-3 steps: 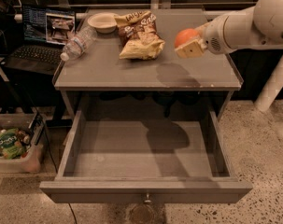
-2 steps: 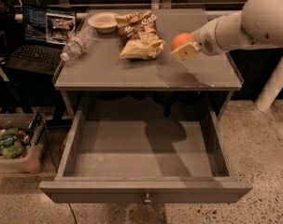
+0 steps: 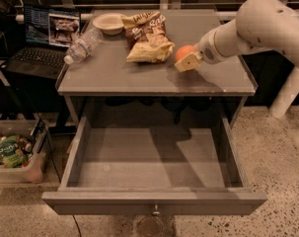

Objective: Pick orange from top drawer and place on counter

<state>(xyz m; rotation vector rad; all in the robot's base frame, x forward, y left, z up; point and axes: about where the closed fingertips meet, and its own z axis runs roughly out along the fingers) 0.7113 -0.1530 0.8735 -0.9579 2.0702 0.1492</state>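
Logging nearest first: the top drawer (image 3: pixel 154 201), pulled out, sits below and in front of the fingers. Next, the counter (image 3: pixel 139 78). Over its right half my gripper (image 3: pixel 184 59) holds the orange (image 3: pixel 183 51), fingers (image 3: pixel 189 63) clamped on it. Just left of the fingers lies a chip bag (image 3: pixel 146 38); farther left, a water bottle (image 3: pixel 82 44); beyond, a bowl (image 3: pixel 108 21).

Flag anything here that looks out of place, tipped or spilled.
The water bottle lies on its side at the left edge of the counter, cap toward the rim, so it might roll. The top drawer stands wide open and looks empty. Nothing is spilled. The hand holds the orange beside the chip bag.
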